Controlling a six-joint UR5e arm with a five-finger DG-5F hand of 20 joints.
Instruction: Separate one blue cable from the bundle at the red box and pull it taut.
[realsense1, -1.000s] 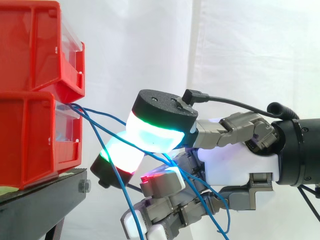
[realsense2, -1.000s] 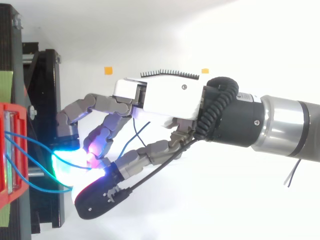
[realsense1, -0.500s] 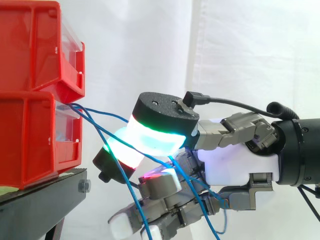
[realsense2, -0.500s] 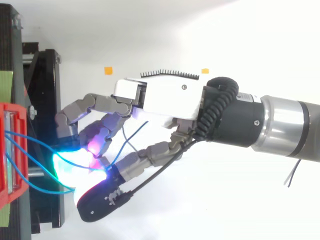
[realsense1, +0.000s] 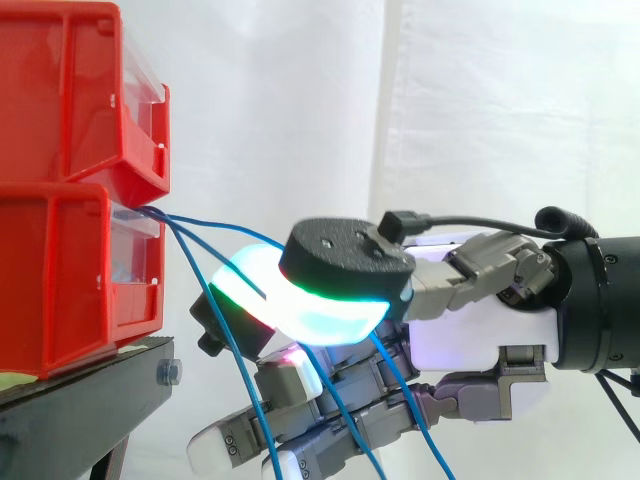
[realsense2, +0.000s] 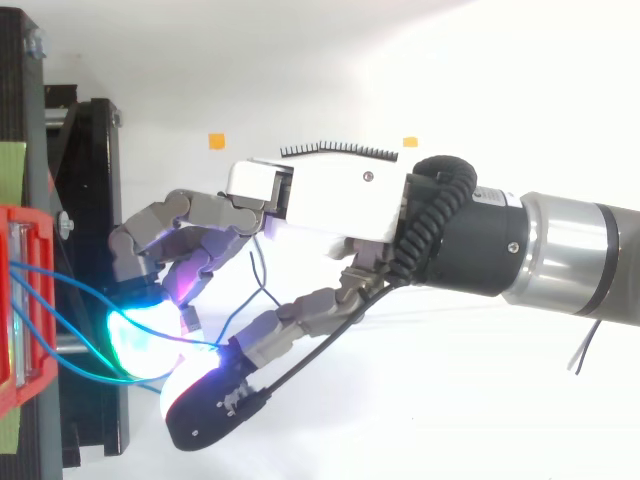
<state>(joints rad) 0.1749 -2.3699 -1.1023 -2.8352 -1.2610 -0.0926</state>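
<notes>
Several cables (realsense1: 186, 218) leave the red box (realsense1: 70, 270); your level robot hand (realsense1: 470, 330) pinches one blue cable (realsense1: 232, 232), fingers curled.

White curtain (realsense1: 300, 100) hung behind, evenly lit, with a vertical fold near centre. Black stand (realsense1: 70, 410) sat lower left. From above, a bright white surface (realsense2: 450, 400) carried two orange markers (realsense2: 216, 140), well apart.

Red bins (realsense1: 60, 280) on a black stand (realsense1: 60, 420); blue cables (realsense1: 205, 220); white-and-grey hand (realsense1: 470, 330) with cyan-green glowing pads (realsense1: 330, 322); white curtain (realsense1: 500, 100).
</notes>
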